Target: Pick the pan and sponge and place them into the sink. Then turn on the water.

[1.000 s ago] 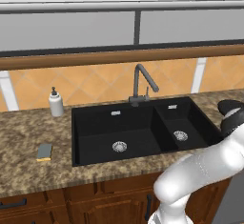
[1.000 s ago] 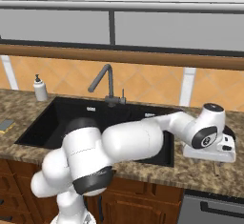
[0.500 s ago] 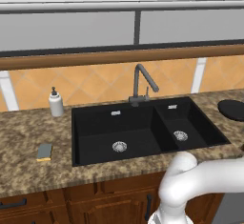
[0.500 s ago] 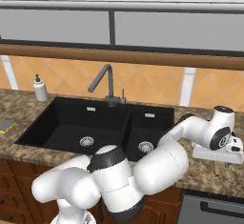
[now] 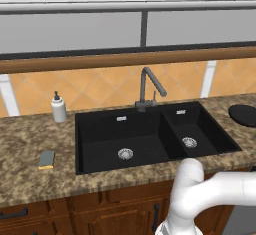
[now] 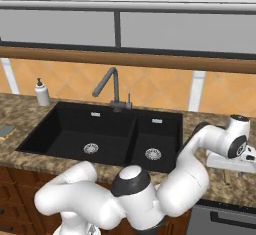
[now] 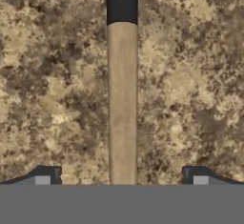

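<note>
**Right of the sink: open claw over the pan handle**

Right of the sink [image 5: 150,129], the pan [image 5: 243,114] lies on the granite counter [image 5: 30,139], cut off by the left base view's edge. From the hand camera its wooden handle [image 7: 122,104] runs straight between the wide-spread fingertips [image 7: 45,176] of the gripper [image 7: 121,180], which holds nothing. Left of the sink lies the sponge [image 5: 47,159], behind it a soap bottle [image 5: 58,107]. No writing is legible anywhere.

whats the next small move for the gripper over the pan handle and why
Probably lower straight down and close. In the hand view the open gripper is centred over the pan handle, one fingertip on each side of it and apart from it, with granite counter beneath. Nothing is held yet.
</note>
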